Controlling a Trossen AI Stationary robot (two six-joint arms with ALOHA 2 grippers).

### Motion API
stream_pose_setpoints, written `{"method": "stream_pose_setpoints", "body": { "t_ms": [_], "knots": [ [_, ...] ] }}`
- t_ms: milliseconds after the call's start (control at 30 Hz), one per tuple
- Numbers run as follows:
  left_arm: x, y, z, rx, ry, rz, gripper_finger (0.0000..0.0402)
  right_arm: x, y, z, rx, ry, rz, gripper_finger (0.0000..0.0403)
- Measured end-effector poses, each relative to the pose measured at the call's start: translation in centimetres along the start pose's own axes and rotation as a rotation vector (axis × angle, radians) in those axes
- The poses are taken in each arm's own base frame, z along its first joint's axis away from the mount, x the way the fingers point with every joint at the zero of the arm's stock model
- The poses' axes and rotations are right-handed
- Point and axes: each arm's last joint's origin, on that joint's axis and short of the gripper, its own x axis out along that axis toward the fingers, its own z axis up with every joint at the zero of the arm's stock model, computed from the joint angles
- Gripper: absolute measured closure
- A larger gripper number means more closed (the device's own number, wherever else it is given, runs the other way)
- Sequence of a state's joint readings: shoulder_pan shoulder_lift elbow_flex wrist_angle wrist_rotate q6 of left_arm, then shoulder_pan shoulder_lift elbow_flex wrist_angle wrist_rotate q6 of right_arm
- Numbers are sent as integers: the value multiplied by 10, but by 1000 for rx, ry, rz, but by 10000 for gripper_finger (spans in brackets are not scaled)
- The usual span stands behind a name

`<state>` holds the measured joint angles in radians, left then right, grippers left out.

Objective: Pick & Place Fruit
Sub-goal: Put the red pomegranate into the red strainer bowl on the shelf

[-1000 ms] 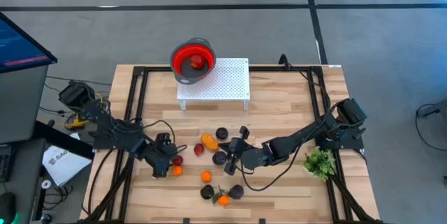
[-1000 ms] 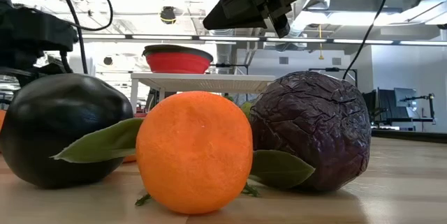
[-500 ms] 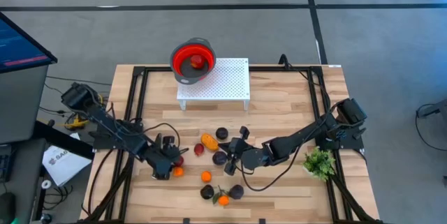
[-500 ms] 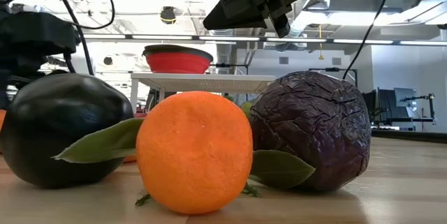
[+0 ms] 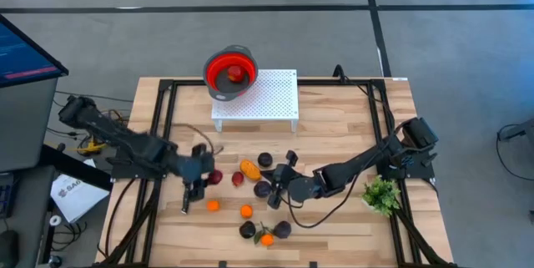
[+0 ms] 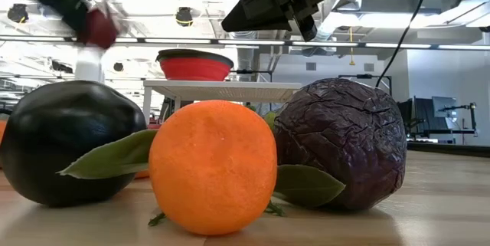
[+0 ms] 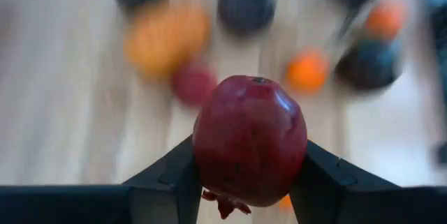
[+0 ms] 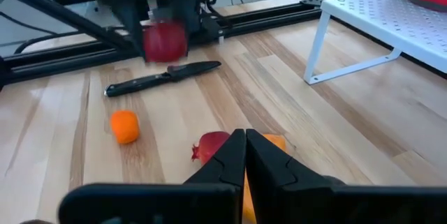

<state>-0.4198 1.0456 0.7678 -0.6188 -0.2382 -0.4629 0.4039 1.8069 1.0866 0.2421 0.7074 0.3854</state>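
Observation:
My left gripper [image 5: 207, 176] is shut on a red fruit [image 7: 250, 140], which it holds above the table's left half; the right wrist view shows this fruit [image 8: 165, 41] too. Loose fruit lies mid-table: an oblong orange piece [image 5: 249, 169], a small red one [image 5: 237, 179], dark round ones [image 5: 264, 160] and orange balls [image 5: 246, 211]. My right gripper [image 8: 244, 140] hovers shut over them. The red bowl [image 5: 229, 72] stands on a white stand [image 5: 267, 97] and holds one red fruit. My left gripper pinches the red fruit's two opposite sides [image 7: 202, 155] between its two fingers [image 7: 174, 182]. The fingers slant down from the table's left. The fruit is lifted clear of the table, its small crown [image 7: 225, 206] pointing back toward the gripper.
A dark knife-like tool [image 8: 164, 79] lies on the wood below the left gripper, with an orange ball [image 8: 125, 126] beside it. A green leafy sprig [image 5: 381, 194] lies at the right edge. Black frame rails [image 5: 163, 126] run along both sides of the table.
My left gripper has taken hold of the red fruit by the table's left side, risen, and moved toward the far edge. The fruit has been lifted clear of the wood. The orange ball that lay beside it has stayed in place.

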Motion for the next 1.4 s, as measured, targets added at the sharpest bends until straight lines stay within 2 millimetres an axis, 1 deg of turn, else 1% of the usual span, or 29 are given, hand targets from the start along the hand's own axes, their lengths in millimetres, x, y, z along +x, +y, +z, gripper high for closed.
{"method": "stream_pose_setpoints", "body": {
  "t_ms": [67, 133, 233, 300, 367, 433, 500, 533, 600, 667, 733, 833, 967, 1033, 1133, 1200, 1400],
  "knots": [
    [-21, 2, 28, 35, -68, -1, 244, 2, -2, 2, 9, -7, -4, 397],
    [-39, 6, 55, 86, -98, 36, 242, 4, -4, 3, 17, -14, -9, 397],
    [-58, 19, 90, 210, -74, 217, 242, 5, -5, 5, 27, -24, -12, 397],
    [-62, 29, 112, 338, -45, 391, 242, 6, -6, 5, 26, -22, -14, 397],
    [-61, 41, 131, 510, 11, 584, 240, 6, -6, 5, 27, -22, -13, 397],
    [-57, 54, 144, 712, 127, 774, 236, 4, -4, 4, 25, -22, -9, 397],
    [-49, 71, 155, 897, 281, 923, 233, 4, -4, 4, 24, -21, -6, 397],
    [-45, 79, 158, 978, 370, 967, 232, 3, -3, 4, 23, -21, -3, 397],
    [-39, 100, 165, 1077, 516, 1016, 231, 2, -2, 3, 22, -21, 0, 397],
    [-34, 122, 166, 1171, 680, 998, 231, 1, 0, 3, 22, -23, 6, 397],
    [-33, 145, 164, 1225, 819, 969, 230, 0, 1, 2, 20, -22, 11, 397],
    [-32, 176, 161, 1235, 975, 933, 230, -2, 4, 2, 19, -23, 18, 397],
    [-28, 209, 157, 1219, 1098, 900, 230, -2, 4, 2, 20, -24, 19, 397],
    [-25, 221, 157, 1203, 1111, 895, 230, -2, 4, 2, 20, -24, 18, 397],
    [-15, 232, 156, 1210, 1080, 856, 229, -2, 3, 2, 20, -24, 17, 397],
    [-7, 236, 156, 1228, 1057, 820, 229, -1, 3, 2, 21, -24, 16, 397],
    [16, 246, 152, 1245, 1095, 756, 229, -2, 3, 2, 20, -23, 16, 397]
  ]
}}
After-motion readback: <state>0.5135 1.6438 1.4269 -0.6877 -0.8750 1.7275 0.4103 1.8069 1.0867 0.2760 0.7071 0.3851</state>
